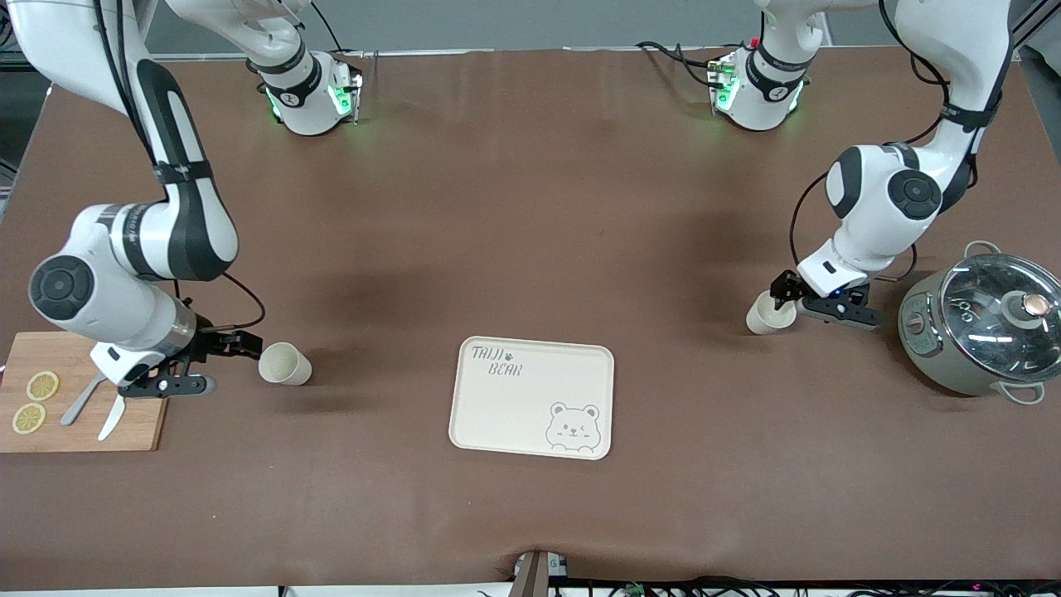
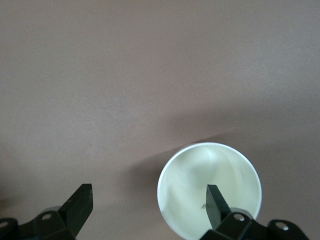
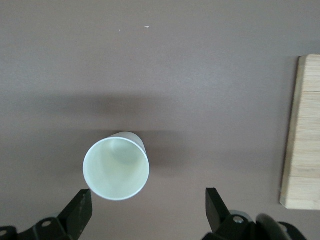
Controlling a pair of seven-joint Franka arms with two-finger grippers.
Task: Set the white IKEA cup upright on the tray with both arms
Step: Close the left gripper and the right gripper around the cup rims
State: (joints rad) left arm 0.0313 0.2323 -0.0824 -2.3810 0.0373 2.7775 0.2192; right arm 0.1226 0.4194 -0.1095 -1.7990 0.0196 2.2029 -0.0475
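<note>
Two white cups lie on their sides on the brown table. One cup (image 1: 284,363) lies toward the right arm's end, its mouth facing my right gripper (image 1: 245,345), which is open and just short of it. In the right wrist view the cup (image 3: 116,169) sits off toward one finger of the open right gripper (image 3: 148,196). The other cup (image 1: 767,314) lies toward the left arm's end. My left gripper (image 1: 783,297) is open at its mouth. In the left wrist view one finger (image 2: 216,202) of the left gripper (image 2: 148,192) crosses the cup's (image 2: 200,175) mouth. The cream bear tray (image 1: 530,398) lies between the cups, nearer the camera.
A wooden cutting board (image 1: 124,431) with lemon slices (image 1: 41,385) and a knife (image 1: 111,418) lies at the right arm's end; its edge shows in the right wrist view (image 3: 302,135). A grey pot with a glass lid (image 1: 982,323) stands at the left arm's end.
</note>
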